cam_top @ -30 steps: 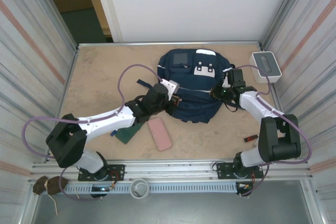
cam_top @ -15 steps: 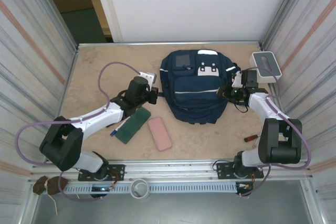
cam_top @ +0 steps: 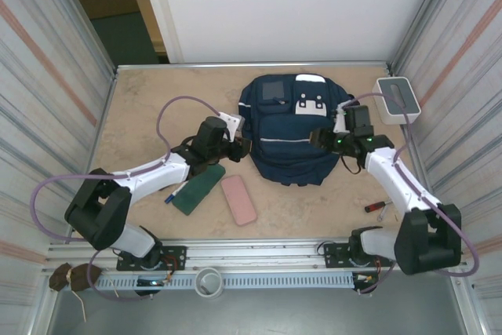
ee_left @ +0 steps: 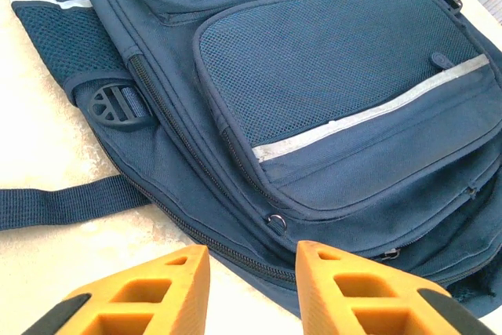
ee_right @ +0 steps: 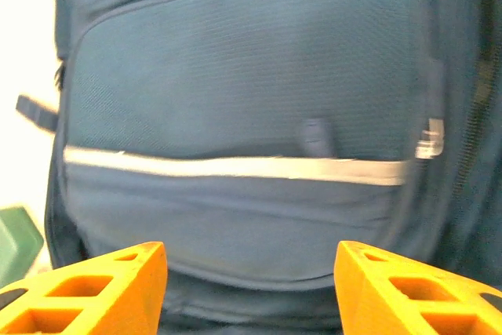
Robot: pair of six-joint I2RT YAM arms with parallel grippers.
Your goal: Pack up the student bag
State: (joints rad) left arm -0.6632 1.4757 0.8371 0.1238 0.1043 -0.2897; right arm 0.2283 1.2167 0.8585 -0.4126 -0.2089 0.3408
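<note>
Navy student bag [cam_top: 286,135] amid beige tabletop [cam_top: 149,103]

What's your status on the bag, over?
Left gripper open, right gripper open, both empty at student bag. Bag flat, front up. Pink case, green case on table beside it, unpacked.
</note>
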